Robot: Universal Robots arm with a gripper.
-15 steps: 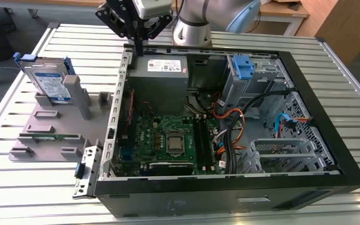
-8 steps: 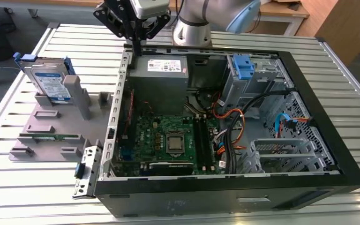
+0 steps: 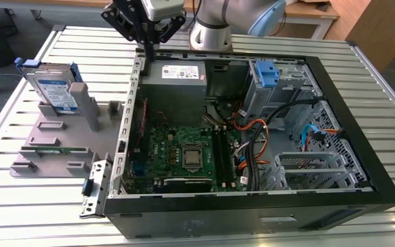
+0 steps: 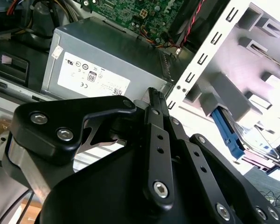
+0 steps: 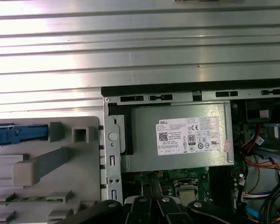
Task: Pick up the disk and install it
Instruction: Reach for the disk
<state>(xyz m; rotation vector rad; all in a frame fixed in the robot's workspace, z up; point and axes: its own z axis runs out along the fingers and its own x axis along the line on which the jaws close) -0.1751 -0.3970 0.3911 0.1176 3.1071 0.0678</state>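
- gripper point(image 3: 144, 50): fingers together, nothing held; hangs over PC case point(image 3: 252, 216) rear corner, just by PSU point(image 3: 177, 73)
- disk point(image 3: 52, 91) upright in grey fixture point(image 3: 57, 127) on counter point(image 3: 19, 206), exterior view's left; well apart from gripper
- case side wall stands between fixture & mobo point(image 3: 183, 154); blue bracket point(image 3: 267, 73) in drive bay

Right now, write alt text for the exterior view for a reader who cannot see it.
The arm's shut, empty gripper hangs over the corner of an open computer case, by its power supply. The disk stands in a grey holder on the exterior view's left, on a slatted metal table.
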